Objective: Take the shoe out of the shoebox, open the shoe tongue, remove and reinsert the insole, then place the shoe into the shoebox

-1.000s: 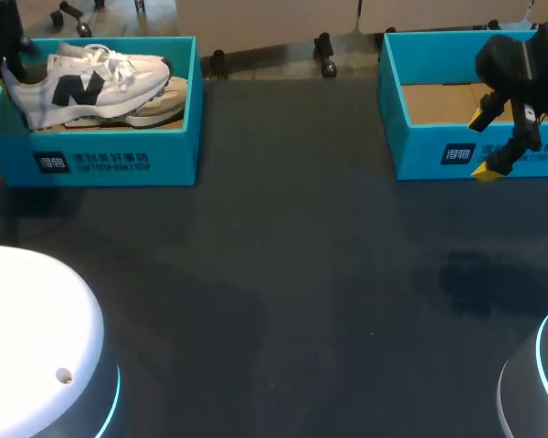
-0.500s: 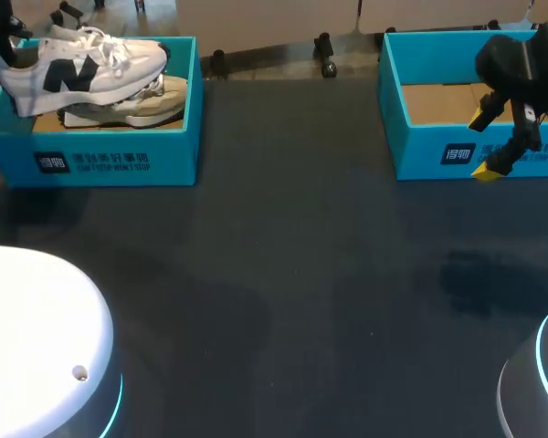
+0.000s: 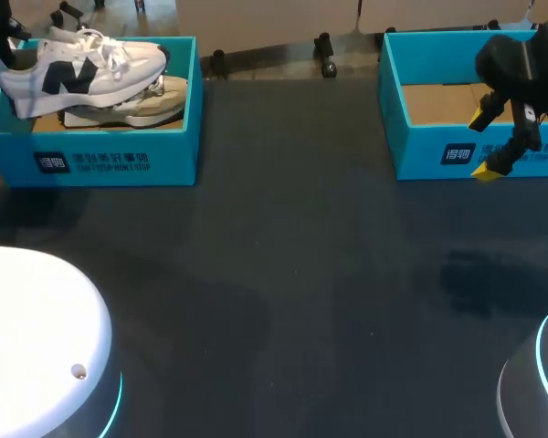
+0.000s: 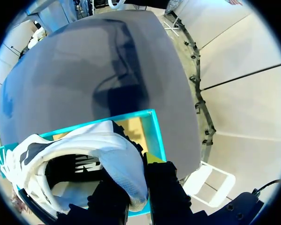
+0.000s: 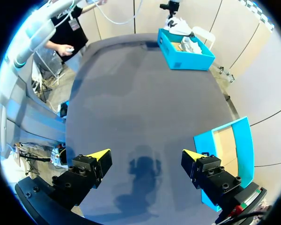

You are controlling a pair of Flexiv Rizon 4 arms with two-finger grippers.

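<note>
The left wrist view shows the left gripper [image 4: 136, 185] clamping the white shoe [image 4: 84, 145] by its padded heel, while the right gripper [image 5: 145, 153] gapes.

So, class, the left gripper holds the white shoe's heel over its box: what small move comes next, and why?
Probably lift it a little higher: the shoe in the left gripper hangs barely above the box and the second shoe inside, so sideways travel could snag.

Two sneakers show: one white sneaker [image 3: 82, 71] and one beige sneaker [image 3: 155, 105]. There are two teal shoeboxes, a left shoebox [image 3: 91, 162] and a right shoebox [image 3: 438, 153], on one dark table [image 3: 283, 274]. Two grippers appear: left gripper [image 4: 136, 187], right gripper [image 3: 486, 143].
</note>
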